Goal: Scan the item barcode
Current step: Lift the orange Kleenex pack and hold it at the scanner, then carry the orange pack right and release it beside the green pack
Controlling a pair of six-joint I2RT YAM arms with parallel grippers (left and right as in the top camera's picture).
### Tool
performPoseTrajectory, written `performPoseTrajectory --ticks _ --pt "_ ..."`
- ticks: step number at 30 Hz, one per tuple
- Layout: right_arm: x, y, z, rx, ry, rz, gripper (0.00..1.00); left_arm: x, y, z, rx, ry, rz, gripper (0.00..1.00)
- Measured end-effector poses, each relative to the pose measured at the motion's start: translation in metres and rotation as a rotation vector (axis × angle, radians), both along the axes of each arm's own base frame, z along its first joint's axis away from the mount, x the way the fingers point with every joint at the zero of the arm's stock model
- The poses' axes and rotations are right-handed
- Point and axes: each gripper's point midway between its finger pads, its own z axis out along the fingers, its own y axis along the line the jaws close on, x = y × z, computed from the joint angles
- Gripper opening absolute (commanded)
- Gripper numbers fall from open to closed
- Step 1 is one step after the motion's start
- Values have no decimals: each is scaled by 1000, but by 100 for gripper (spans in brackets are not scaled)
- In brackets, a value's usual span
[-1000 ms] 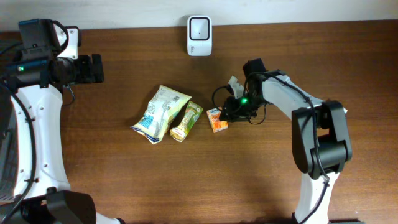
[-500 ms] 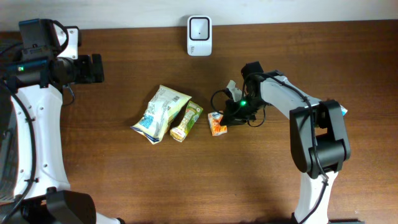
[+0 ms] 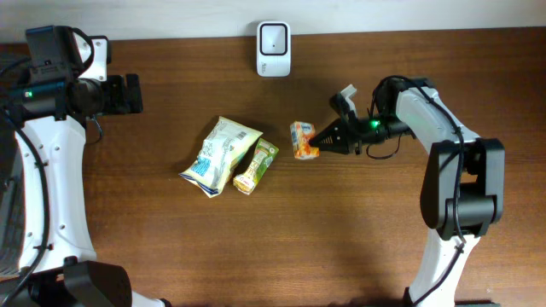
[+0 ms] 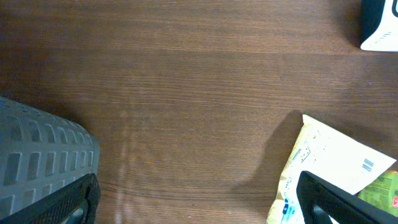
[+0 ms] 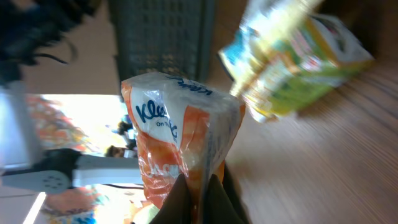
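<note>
Two steps look done, I judge: the pick and the lift. On the wooden surface point(image 3: 171, 247) the big snack bag point(image 3: 220, 154) and green packet point(image 3: 256, 166) lie aside, and the white scanner point(image 3: 273, 37) sits at the far edge. My left tool point(image 3: 135, 94) hangs wide apart, idle. My right tool point(image 3: 320, 139) is clamped on the orange tissue pack point(image 3: 301, 138), seemingly raised, well short of the scanner. Presenting its barcode, which I can't spot, remains.

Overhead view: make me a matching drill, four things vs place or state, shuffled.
1 orange tissue pack
2 white scanner
3 green pouch
4 left pincer

A open, holding nothing
B at the far edge of the table
C clamped in the right pincer
D beside the yellow-white snack bag

Pairs: 1-C, 2-B, 3-D, 4-A
</note>
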Motion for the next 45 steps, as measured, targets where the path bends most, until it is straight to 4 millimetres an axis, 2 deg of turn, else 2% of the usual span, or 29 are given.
performPoseTrajectory --ticks 3,11,12,17,22,25,26,29,32,34,37,40,41,42,43,45 --pt "13 4 27 107 -49 -30 4 0 0 0 0 0 0 99" --pt "45 6 96 164 -78 -57 4 0 0 0 0 0 0 99" --pt "47 6 101 164 -76 -58 4 0 0 0 0 -1 0 99" --pt "58 6 153 174 -145 -61 4 0 0 0 0 0 0 99" --pt "62 0 181 180 -201 -71 4 0 0 0 0 0 0 99" --pt "67 -1 177 151 -226 -77 4 0 0 0 0 0 0 99" --pt "72 -2 164 70 -227 -98 4 0 0 0 0 -1 0 99" --pt "96 -16 107 -304 -222 -198 4 0 0 0 0 -1 0 99" --pt "120 -19 78 -563 -272 -292 4 0 0 0 0 -1 0 99" --pt "136 -20 75 -752 -350 -374 4 0 0 0 0 -1 0 99" --pt "163 -19 95 -989 -564 -504 4 0 0 0 0 0 0 99" --pt "200 9 117 -1178 -889 -599 4 0 0 0 0 -2 0 99" --pt "205 3 120 -1246 -944 -603 4 0 0 0 0 -2 0 99" --pt "235 36 109 -1315 -1136 -601 4 0 0 0 0 -2 0 99" --pt "244 41 101 -1352 -1187 -588 4 0 0 0 0 -1 0 99" --pt "265 49 66 -1473 -1304 -487 4 0 0 0 0 -1 0 99"
